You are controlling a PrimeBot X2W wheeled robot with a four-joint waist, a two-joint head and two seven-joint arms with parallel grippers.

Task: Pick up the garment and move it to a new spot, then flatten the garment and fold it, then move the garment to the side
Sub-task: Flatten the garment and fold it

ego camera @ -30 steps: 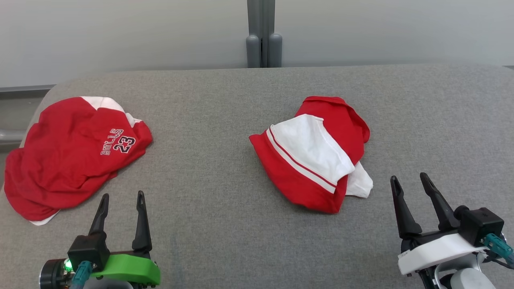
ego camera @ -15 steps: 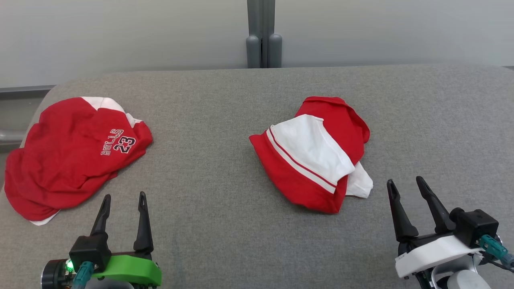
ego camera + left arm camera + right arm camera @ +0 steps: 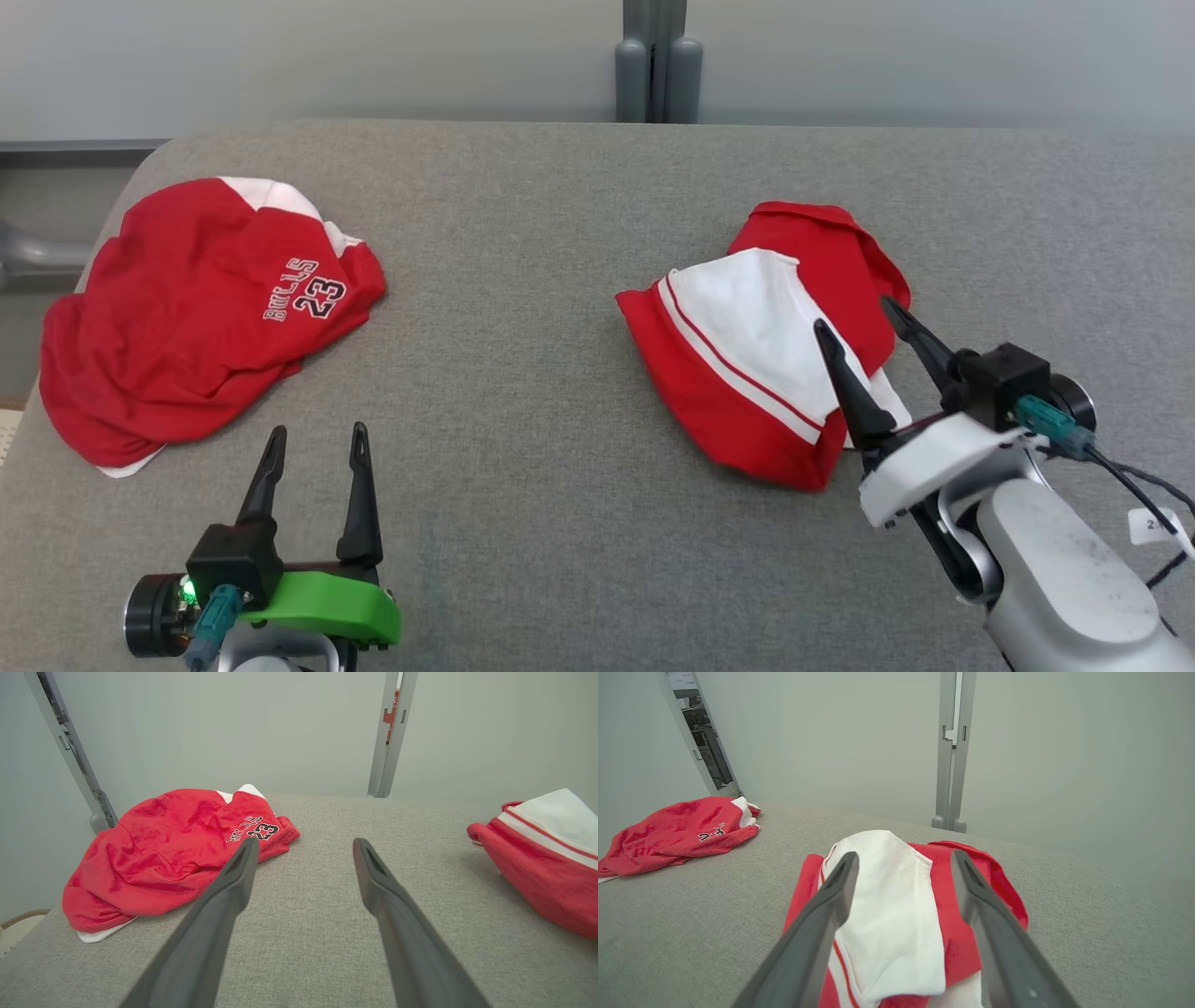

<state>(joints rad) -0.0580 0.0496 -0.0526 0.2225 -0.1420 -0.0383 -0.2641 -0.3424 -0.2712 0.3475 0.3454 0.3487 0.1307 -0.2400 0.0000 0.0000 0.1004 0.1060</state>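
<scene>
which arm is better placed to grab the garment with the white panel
Right. The right gripper is open and over the white-panel garment; the left gripper sits apart, nearer the Bulls jersey.

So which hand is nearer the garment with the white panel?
Right. The right hand is at the garment's right edge, open. The left hand sits well to its left, nearer the 23 jersey.

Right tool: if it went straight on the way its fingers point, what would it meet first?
Probably the garment, on its white panel: the open right tool points down over it. Its height above the cloth is unclear.
</scene>
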